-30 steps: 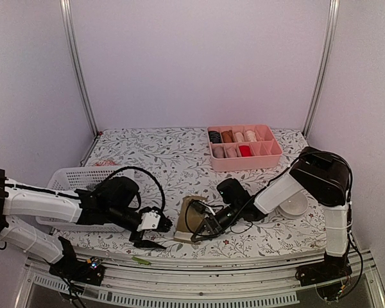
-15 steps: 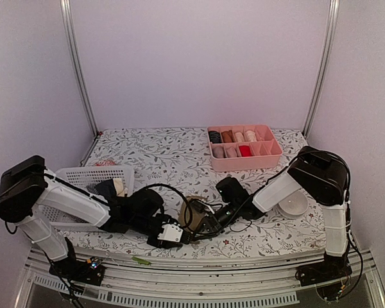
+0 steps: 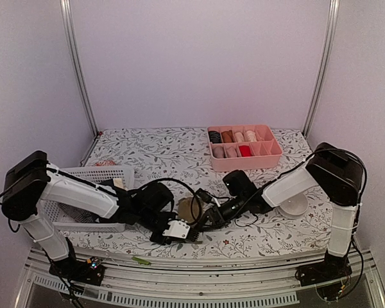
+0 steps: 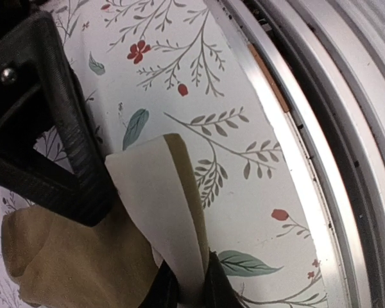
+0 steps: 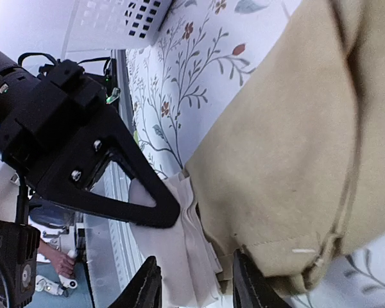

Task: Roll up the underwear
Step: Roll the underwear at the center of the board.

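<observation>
The olive-tan underwear (image 3: 191, 208) lies bunched on the flowered table near the front edge, between both arms. My left gripper (image 3: 179, 231) reaches in from the left. In the left wrist view, the left gripper (image 4: 187, 283) is shut on the garment's cream inner edge (image 4: 157, 192), and olive cloth (image 4: 58, 256) spreads to the left. My right gripper (image 3: 206, 220) meets the underwear from the right. The right wrist view shows the right gripper (image 5: 196, 285) open, its fingers apart on either side of the cream edge (image 5: 173, 256), with the underwear (image 5: 295, 141) above.
A white mesh basket (image 3: 70, 176) holding more cloth stands at the left, under the left arm. The pink divided tray (image 3: 277, 154) with rolled garments sits at the back right. A white round dish (image 3: 295, 205) lies by the right arm. The table's metal front rail (image 4: 321, 128) is close.
The left arm moved slightly down and to the right and shut on the underwear's edge. The right gripper, earlier shut on the cloth, has opened and drawn slightly back to the right.
</observation>
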You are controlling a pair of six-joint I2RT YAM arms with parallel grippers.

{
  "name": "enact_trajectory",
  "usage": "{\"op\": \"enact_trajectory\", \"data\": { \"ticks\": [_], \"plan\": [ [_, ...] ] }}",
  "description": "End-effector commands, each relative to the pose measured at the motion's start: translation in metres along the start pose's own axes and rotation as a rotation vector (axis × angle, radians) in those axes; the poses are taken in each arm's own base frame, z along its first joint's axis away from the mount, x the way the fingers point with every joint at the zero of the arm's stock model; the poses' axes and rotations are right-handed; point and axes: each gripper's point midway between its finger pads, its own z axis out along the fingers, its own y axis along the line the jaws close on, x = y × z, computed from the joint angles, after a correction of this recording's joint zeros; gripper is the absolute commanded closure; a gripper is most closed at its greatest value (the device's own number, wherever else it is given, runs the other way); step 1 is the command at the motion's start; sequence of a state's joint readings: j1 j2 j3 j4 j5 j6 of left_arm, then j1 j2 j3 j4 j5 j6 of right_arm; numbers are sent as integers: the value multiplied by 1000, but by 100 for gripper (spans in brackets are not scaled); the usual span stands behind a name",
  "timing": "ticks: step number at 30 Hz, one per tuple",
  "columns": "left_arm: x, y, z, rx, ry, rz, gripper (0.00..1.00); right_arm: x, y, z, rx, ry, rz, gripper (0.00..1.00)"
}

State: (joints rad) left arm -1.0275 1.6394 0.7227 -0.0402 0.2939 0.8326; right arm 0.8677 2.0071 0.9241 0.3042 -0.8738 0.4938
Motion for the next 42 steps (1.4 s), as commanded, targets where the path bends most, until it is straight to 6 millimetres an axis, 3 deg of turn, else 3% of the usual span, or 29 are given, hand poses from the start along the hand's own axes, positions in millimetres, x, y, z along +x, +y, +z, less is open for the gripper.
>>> {"op": "enact_trajectory", "data": {
  "ticks": [1, 8, 12, 17, 22, 27, 33, 39, 42],
  "plan": [
    [-5, -21, -2, 251, -13, -193, 96, -11, -16, -36, 217, -126, -52, 59],
    [0, -21, -6, 525, -35, -400, 97, 1, 4, -74, 336, -236, -165, 54],
    [18, -25, 4, 637, -5, -504, 97, 9, 21, -73, 412, -248, -317, 48],
    [24, -24, 9, 715, -14, -578, 97, 5, 40, -49, 438, -213, -480, 46],
    [34, -34, 13, 791, 11, -616, 97, 0, 45, -14, 441, -143, -637, 45],
    [36, -37, 15, 814, 15, -642, 97, -1, 29, 12, 452, -62, -720, 45],
    [41, -35, 20, 833, 30, -672, 98, 19, 17, 31, 416, 41, -740, 48],
    [46, -31, 23, 835, 42, -690, 98, 31, 18, 41, 387, 79, -750, 63],
    [46, -27, 21, 828, 30, -689, 99, 35, 15, 45, 388, 94, -744, 92]
  ]
}}
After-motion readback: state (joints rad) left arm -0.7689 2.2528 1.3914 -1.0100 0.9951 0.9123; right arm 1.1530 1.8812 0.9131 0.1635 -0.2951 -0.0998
